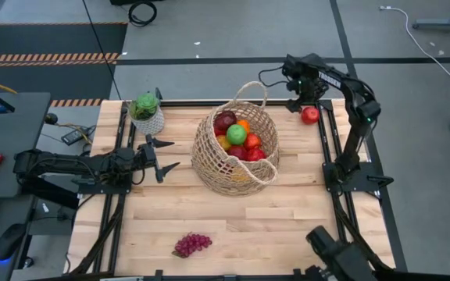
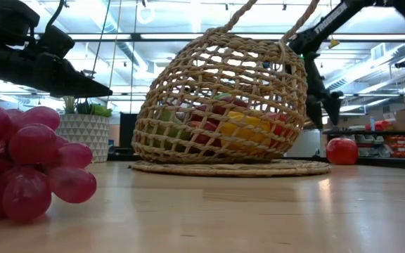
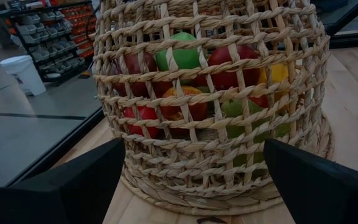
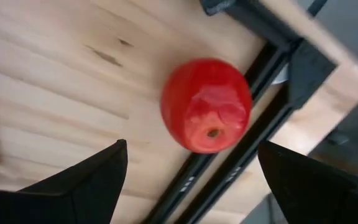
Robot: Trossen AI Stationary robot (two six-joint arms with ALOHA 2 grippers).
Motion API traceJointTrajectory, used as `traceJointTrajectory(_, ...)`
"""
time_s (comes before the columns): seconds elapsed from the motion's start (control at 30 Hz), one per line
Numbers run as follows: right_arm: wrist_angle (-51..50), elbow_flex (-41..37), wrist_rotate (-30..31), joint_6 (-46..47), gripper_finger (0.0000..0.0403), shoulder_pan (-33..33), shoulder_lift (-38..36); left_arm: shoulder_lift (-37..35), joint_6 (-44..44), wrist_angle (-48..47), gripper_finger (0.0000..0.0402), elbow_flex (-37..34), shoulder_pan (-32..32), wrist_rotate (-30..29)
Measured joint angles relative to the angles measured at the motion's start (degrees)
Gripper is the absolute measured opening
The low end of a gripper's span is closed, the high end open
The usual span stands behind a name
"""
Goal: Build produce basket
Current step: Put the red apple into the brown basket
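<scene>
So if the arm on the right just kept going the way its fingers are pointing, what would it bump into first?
Most likely the red apple, lying loose at the table's far right corner. The right gripper hangs above it with fingers open, the apple centred between them in the wrist view. How far apart they are is unclear.

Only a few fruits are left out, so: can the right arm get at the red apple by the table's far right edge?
Probably yes. The right end effector hangs just above the red apple, fingers open on either side, nothing between. The apple lies against the black rail, which might hamper one finger.
</scene>
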Motion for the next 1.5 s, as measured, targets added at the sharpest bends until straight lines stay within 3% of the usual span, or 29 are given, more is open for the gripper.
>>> traceJointTrajectory(0.23, -8.8, 5.6, -6.1, 0.9, 0.0357, -2.4, 8.3, 0.0, 0.0, 0.0, 0.0390, 0.0, 0.0, 0.0)
traceJointTrajectory(0.5, -8.8, 8.7, -8.3, 3.9, 0.0349, -4.9, 14.2, 0.0, 0.0, 0.0, 0.0390, 0.0, 0.0, 0.0)
traceJointTrajectory(0.97, -8.8, 10.0, -12.2, 4.9, 0.0348, -2.2, 12.1, 0.0, 0.0, 0.0, 0.0390, 0.0, 0.0, 0.0)
traceJointTrajectory(1.13, -8.9, 10.0, -5.4, 5.6, 0.0348, -0.8, 10.7, 0.0, 0.0, 0.0, 0.0390, 0.0, 0.0, 0.0)
traceJointTrajectory(1.5, -8.8, 9.3, -2.4, 13.4, 0.0348, -4.3, 10.8, 0.0, 0.0, 0.0, 0.0390, 0.0, 0.0, 0.0)
